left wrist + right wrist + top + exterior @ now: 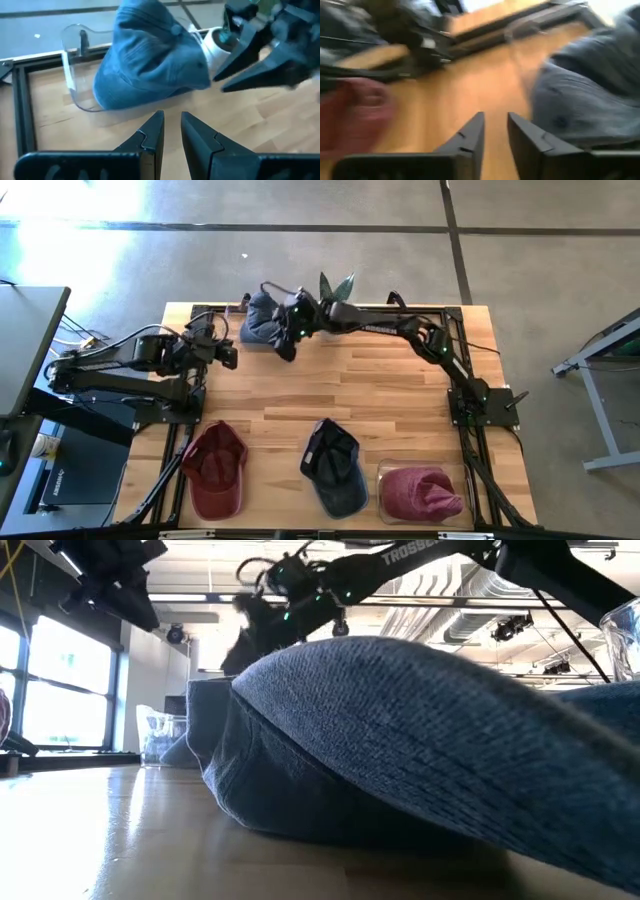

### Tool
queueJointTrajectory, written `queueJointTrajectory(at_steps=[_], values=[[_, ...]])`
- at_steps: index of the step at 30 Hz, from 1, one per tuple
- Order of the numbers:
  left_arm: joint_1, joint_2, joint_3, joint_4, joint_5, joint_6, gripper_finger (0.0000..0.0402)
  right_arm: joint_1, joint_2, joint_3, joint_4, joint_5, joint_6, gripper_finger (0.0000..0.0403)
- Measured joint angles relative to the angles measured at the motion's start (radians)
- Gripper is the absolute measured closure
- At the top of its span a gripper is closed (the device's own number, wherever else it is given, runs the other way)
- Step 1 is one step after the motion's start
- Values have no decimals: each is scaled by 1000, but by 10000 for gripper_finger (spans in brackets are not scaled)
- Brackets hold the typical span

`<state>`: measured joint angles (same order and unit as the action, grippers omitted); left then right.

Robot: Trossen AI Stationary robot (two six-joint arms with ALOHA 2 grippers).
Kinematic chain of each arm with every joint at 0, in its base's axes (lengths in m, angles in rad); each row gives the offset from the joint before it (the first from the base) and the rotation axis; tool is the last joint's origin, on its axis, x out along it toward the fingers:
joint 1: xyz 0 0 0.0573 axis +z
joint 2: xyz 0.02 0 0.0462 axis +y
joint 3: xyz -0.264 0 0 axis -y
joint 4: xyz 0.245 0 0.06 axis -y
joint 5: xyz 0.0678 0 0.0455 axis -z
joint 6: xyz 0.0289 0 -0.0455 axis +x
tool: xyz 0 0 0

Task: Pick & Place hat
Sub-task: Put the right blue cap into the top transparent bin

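1. Up close first: navy cap [420,740] filling the low view, lying at the table's front edge between a red cap [215,470] and a pink hat [420,493] in its clear tub.
2. Looks like two hats waiting to be moved, none of them near a gripper.
3. Mid-table, off to the left side: left gripper [172,116] hovering above bare wood, jaws a narrow slit apart, nothing between them.
4. Farther back: right gripper [495,117] reaching across to the far edge, just beside the light blue hat [150,65], jaws slightly parted and empty.
5. At the far edge: light blue hat sitting in a clear holder [72,75], crown up, soft denim, a bit slumped and creased.
6. Reads as two hats placed and let go, so roughly half done by this count.
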<state>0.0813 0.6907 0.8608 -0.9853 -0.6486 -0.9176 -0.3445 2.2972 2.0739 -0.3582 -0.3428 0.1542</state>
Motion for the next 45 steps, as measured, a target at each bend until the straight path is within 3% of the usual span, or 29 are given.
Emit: queueJointTrajectory(at_steps=[5, 8, 10, 15, 19, 27, 32, 36, 45], values=[[111, 0, 0, 38, 110, 87, 340, 19, 45, -2, -1, 263, -31, 394], [155, 0, 0, 85, 175, 133, 340, 18, 63, -2, -26, 408, 6, 390], [180, 1, 0, 114, 225, 145, 340, 16, 65, -2, -51, 451, 28, 384], [273, 41, 0, 211, 288, 159, 346, 7, 34, -2, -119, 341, 9, 398], [428, 113, 0, 286, 324, 263, 381, 25, -39, -2, -307, 366, 19, 397], [812, 364, 0, 484, 581, 472, 400, 118, -162, 0, -624, 378, -48, 399], [988, 505, 0, 624, 727, 515, 401, 192, -215, -1, -625, 415, -39, 400], [1039, 603, 0, 745, 792, 528, 401, 220, -265, -1, -557, 425, -33, 401], [1029, 771, 1, 954, 951, 529, 401, 235, -365, -1, -529, 434, -24, 402]])
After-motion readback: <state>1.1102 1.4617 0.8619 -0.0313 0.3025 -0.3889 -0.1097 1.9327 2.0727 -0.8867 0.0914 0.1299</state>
